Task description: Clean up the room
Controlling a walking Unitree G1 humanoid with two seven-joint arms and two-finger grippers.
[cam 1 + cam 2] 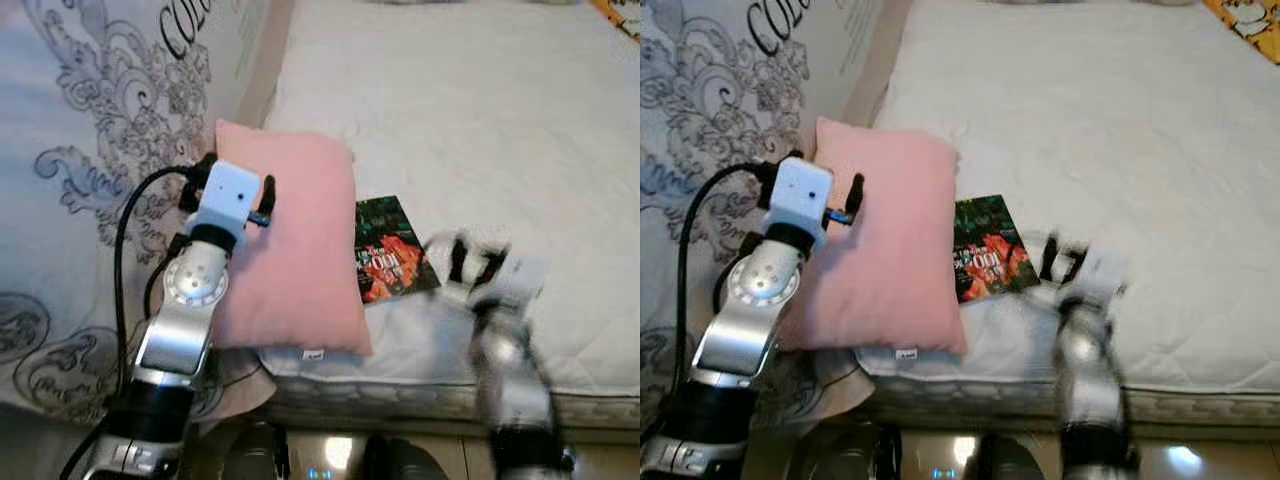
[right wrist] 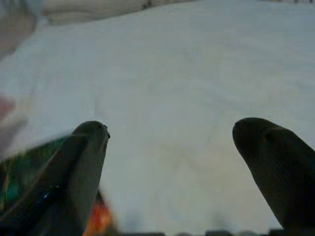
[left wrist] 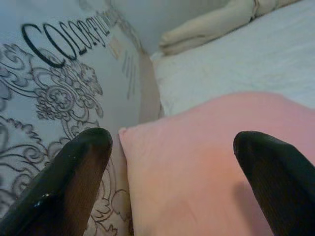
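I see white quilted mattress (image 1: 480, 110) of bed ahead. Grey-white ornate-patterned duvet (image 1: 90, 150) with black lettering bunched along its left side. Beige folded fabric (image 3: 211, 27) at far end. Tan floor strip (image 1: 600, 462) below bed edge.

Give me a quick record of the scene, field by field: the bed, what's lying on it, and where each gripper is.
surface: white mattress
pillow: pink pillow at the mattress's near left corner
book: dark-covered book lying flat just right of the pillow
left gripper: left gripper over the pillow's left edge, jaws open, holding nothing
right gripper: right gripper blurred, above the mattress beside the book, jaws open
bedding: patterned quilt left of the mattress
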